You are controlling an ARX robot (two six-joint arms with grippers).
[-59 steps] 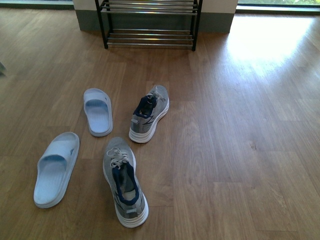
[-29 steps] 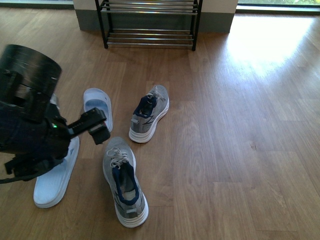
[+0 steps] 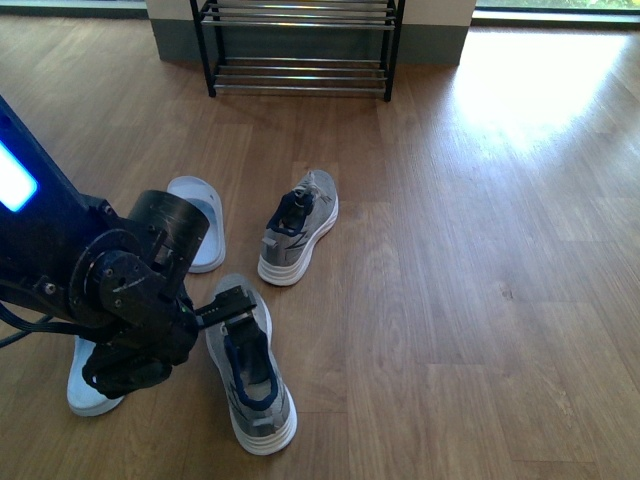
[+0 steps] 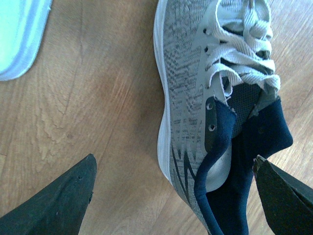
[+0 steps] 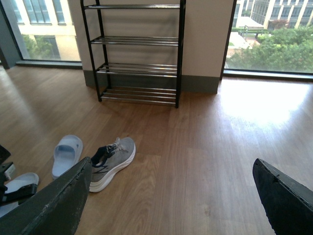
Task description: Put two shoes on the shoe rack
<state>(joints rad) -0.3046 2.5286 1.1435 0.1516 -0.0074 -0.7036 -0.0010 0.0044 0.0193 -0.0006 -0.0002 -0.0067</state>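
Wooden plank floor (image 3: 480,250). A grey knit sneaker with thick white sole and navy lining (image 3: 250,375) lies closest to the robot, toe pointing away. Its matching grey sneaker (image 3: 298,228) sits apart, further out, short of the low black metal shoe rack with chrome bars (image 3: 300,75) against the wall. The left gripper (image 4: 173,164) hangs just above the closest sneaker, fingers spread wide either side of its collar, holding nothing. The right gripper (image 5: 172,166) is likewise wide and empty, raised over the floor. Two pale blue plastic slides (image 3: 200,215) lie left of the sneakers
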